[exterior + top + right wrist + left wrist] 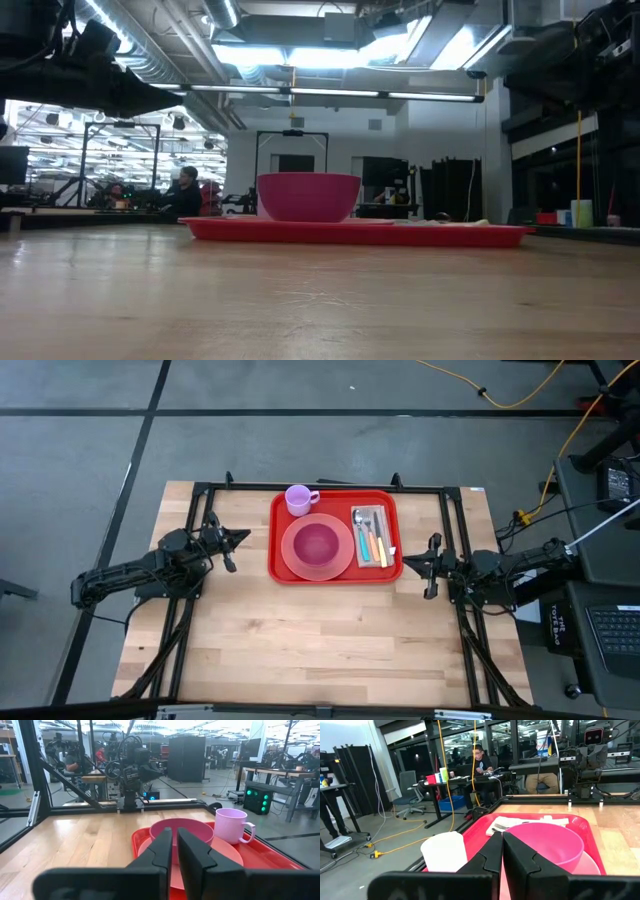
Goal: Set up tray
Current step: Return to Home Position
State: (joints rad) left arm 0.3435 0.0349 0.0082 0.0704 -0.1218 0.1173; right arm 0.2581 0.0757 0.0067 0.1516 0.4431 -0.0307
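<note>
The red tray (338, 497) lies flat on the wooden table (300, 640), toward 12 o'clock from the table's middle, with its long sides running 9 to 3 o'clock. On the tray's 9 o'clock half sits a round pink plate (292, 565) with a deeper pink bowl (318, 543) standing in it. A pale lilac mug (298, 499) stands upright at the tray's 11 o'clock corner, just beside the plate. Along the 3 o'clock side lies a brown napkin (377, 512) carrying three pieces of cutlery side by side: a blue spoon (363, 543), an orange fork (373, 547) and a yellow knife (382, 550).

The left gripper (240, 538) hangs off the tray's 9 o'clock side, apart from it and pointing toward it. Its fingers are drawn together with only a thin slit between them, holding nothing. The right gripper (414, 564) is just beside the tray's 4 o'clock corner and faces the tray. Its fingers are likewise nearly closed and empty.
</note>
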